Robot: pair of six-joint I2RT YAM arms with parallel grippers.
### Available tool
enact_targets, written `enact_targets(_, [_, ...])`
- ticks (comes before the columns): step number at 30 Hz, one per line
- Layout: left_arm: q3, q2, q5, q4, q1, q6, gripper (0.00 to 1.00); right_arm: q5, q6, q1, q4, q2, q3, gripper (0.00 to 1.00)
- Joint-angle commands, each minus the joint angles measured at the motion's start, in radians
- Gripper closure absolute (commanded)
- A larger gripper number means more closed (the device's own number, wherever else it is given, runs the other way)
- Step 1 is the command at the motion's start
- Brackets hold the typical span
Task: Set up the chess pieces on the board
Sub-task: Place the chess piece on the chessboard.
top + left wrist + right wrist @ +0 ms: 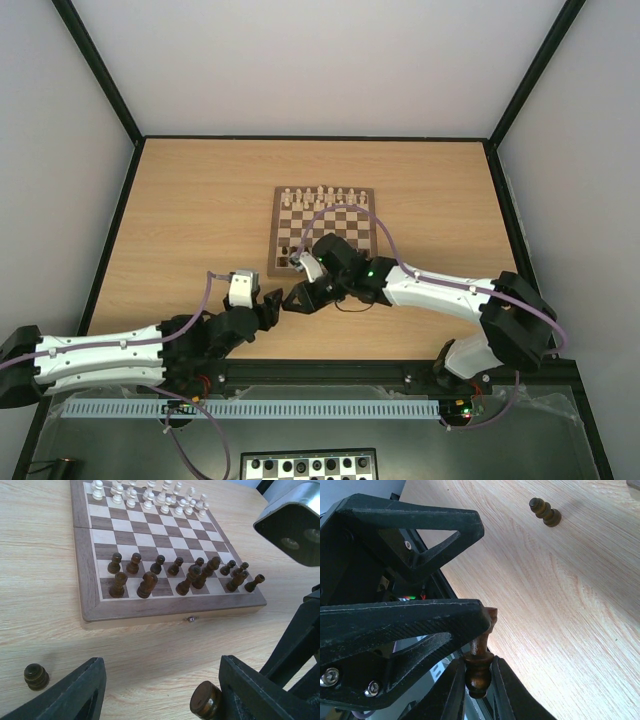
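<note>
My right pincer grips a dark brown wooden chessman — a hand-over, I judge — my open left pincer must close next.

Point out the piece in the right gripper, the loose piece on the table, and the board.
held piece (479,672): right wrist view, its lower bulb.
loose piece (36,677): left wrist view, its ringed body.
board (87,580): left wrist view, left border.
</note>
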Motion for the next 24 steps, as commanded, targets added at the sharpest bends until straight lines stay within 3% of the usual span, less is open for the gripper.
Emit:
enact_targets(1, [0.013, 0.018, 0.000, 0.009, 0.011, -0.004, 0.37, 0.010, -0.004, 0.008, -0.016, -0.033, -0.015, 0.85])
enact_targets(15, [-0.004, 0.002, 0.014, 0.009, 0.011, -0.012, 0.41, 0.068, -0.004, 0.006, -0.032, -0.081, -0.003, 0.84])
enact_targets(24, [0.020, -0.089, -0.047, -0.088, 0.011, -0.031, 0.36, 0.165, -0.012, 0.006, -0.085, -0.089, -0.021, 0.85])
